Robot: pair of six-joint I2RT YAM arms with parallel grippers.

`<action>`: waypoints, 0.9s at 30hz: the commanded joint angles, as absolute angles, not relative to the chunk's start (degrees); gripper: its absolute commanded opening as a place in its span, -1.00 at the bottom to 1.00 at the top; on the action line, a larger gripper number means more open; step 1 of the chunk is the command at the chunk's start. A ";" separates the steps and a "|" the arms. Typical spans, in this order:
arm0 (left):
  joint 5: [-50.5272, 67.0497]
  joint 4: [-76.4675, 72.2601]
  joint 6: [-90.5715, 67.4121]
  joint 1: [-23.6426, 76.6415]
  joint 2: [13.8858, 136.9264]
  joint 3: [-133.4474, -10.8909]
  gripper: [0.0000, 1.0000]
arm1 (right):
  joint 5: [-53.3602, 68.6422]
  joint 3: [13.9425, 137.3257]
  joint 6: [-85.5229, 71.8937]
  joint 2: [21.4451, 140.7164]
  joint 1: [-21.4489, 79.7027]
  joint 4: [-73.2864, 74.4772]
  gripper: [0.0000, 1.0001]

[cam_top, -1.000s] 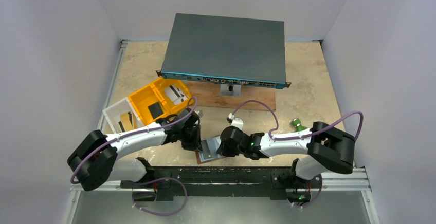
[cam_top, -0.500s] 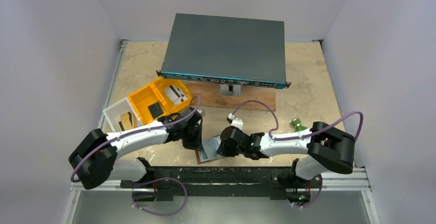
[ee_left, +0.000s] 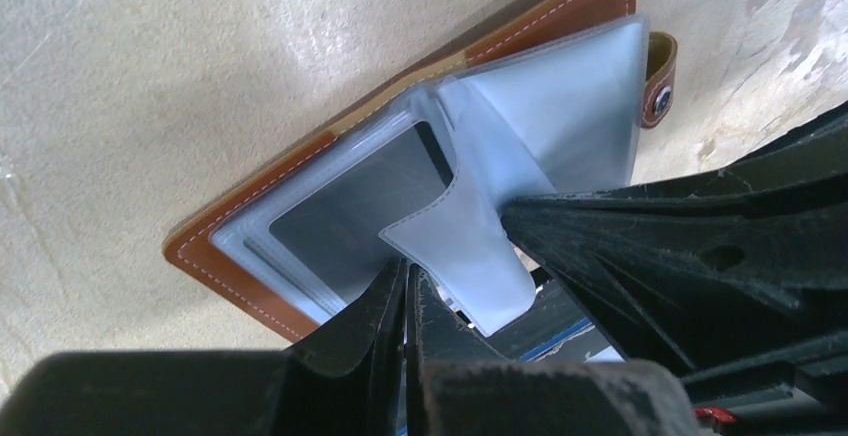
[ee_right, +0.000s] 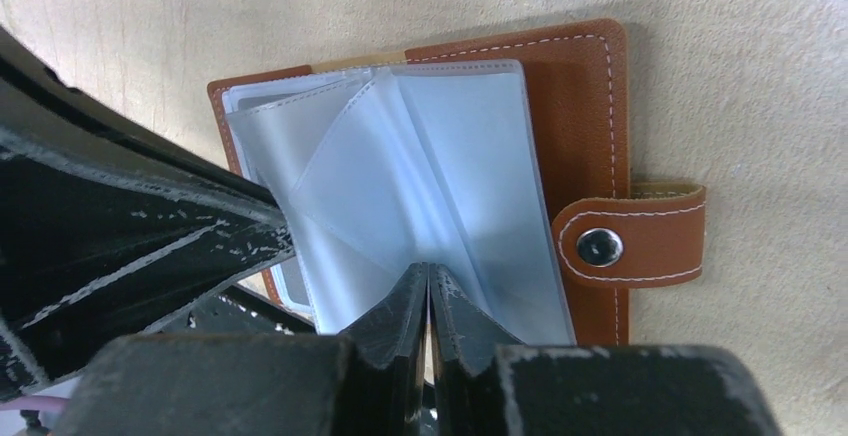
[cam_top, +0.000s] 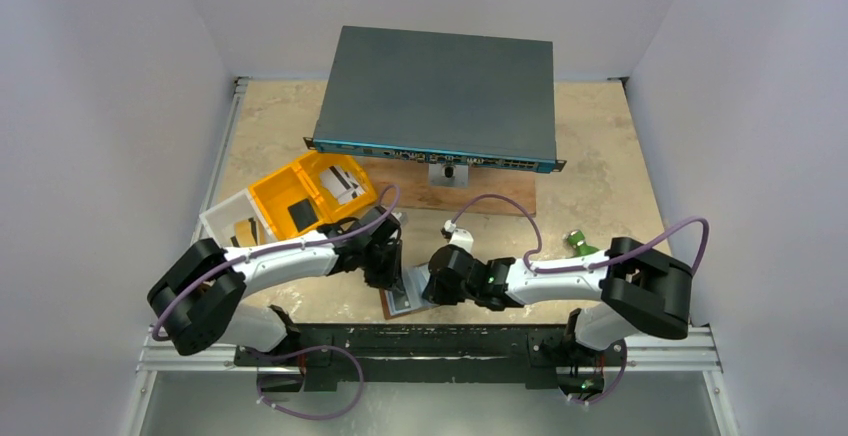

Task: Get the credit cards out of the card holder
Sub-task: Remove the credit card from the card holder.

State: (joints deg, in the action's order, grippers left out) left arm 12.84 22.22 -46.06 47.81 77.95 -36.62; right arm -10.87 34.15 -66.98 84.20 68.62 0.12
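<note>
The card holder (ee_right: 580, 106) is laid open on the table (cam_top: 600, 176) near its front edge, between the two arms. The left gripper (ee_left: 405, 281) and the right gripper (ee_right: 428, 278) are both clenched tight at its clear pockets (ee_right: 430, 176). Whether a sheet is pinched cannot be told. A dark card (ee_left: 370, 206) is seen inside one pocket. The markings on the switch (cam_top: 440, 86) are too small to be read.

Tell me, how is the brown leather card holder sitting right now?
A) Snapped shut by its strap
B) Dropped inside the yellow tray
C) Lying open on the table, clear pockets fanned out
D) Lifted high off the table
C: the card holder lies open on the table, its clear pockets spread apart and its snap strap undone at the side.
</note>
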 commanded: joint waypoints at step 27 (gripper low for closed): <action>14.68 18.77 -45.98 50.75 83.23 -45.42 -0.89 | -21.23 39.85 -64.50 66.37 68.16 16.85 -0.64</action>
